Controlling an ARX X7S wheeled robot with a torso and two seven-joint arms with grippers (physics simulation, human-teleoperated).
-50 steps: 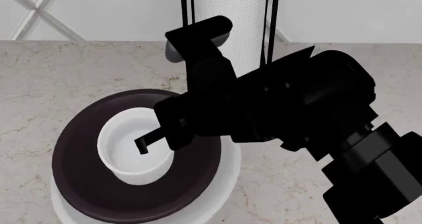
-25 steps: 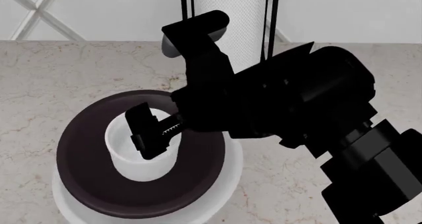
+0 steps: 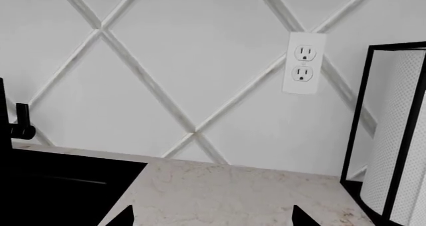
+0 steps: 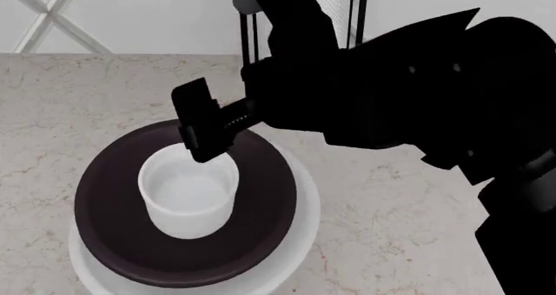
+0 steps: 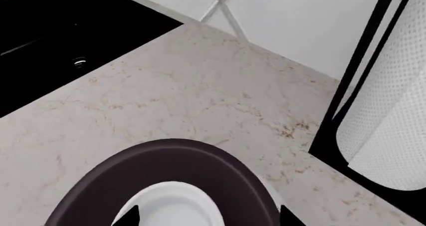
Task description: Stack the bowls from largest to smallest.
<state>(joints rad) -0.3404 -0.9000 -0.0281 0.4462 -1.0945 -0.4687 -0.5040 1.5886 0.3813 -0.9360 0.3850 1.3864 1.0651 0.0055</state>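
Note:
The three bowls stand nested on the counter. The small deep white bowl sits inside the dark brown bowl, which rests in the wide white bowl. My right gripper hangs open just above the far rim of the small bowl and holds nothing. The right wrist view looks down on the brown bowl and the small white bowl, with the right gripper spread wide over them. In its own wrist view the left gripper is open over bare counter, away from the bowls.
A white paper-towel roll in a black frame stands behind the bowls, close to my right arm, and shows as the roll in the left wrist view. A black sink lies to the left. The wall carries an outlet.
My right gripper opened, let go of the small white bowl and rose up and back out of it. The small bowl stays seated in the brown bowl.

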